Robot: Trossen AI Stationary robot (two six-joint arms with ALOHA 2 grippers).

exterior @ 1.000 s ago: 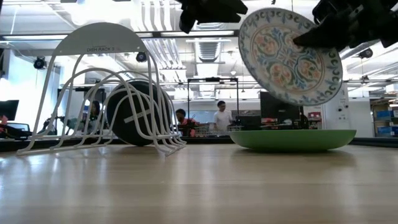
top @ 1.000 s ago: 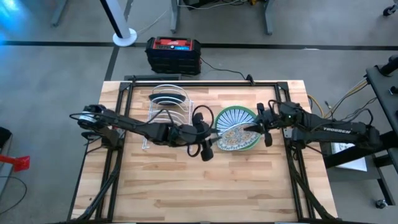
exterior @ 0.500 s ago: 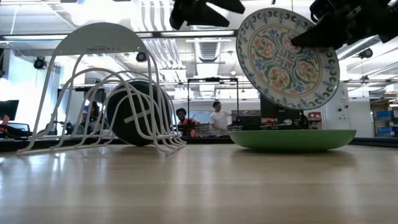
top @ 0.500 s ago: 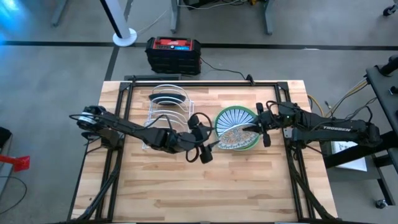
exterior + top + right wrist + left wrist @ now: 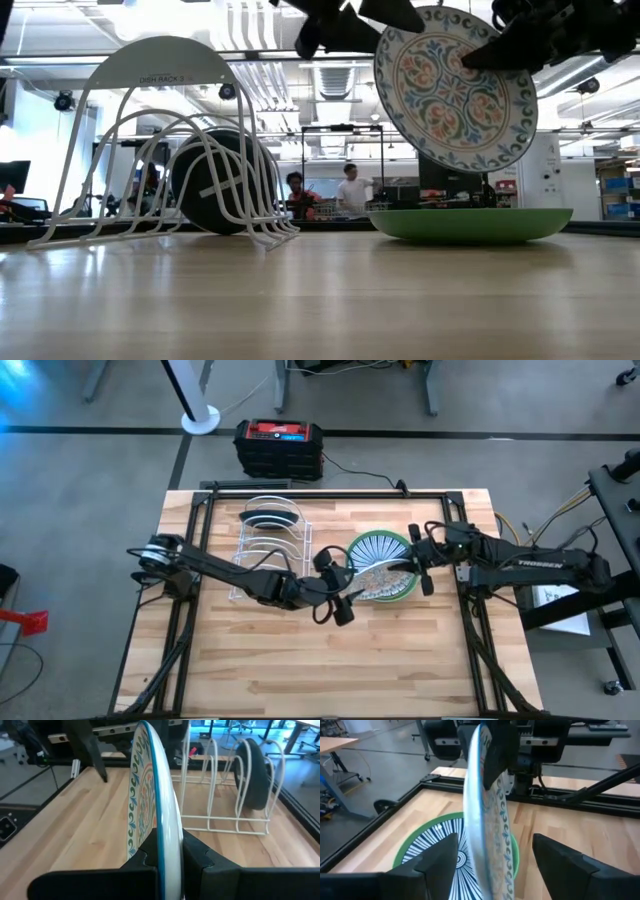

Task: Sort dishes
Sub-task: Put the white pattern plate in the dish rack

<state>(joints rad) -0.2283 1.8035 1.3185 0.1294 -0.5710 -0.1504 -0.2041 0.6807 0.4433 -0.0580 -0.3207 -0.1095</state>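
Where legible, rack (image 5: 160, 150) reads "DISH RACK".

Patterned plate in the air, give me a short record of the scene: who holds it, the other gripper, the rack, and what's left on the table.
patterned plate: on edge above the table, gripped at its rim by the right gripper
left gripper: open, fingers either side of the plate's rim
rack: holds one dark plate
stack: blue-lined plate on green plate
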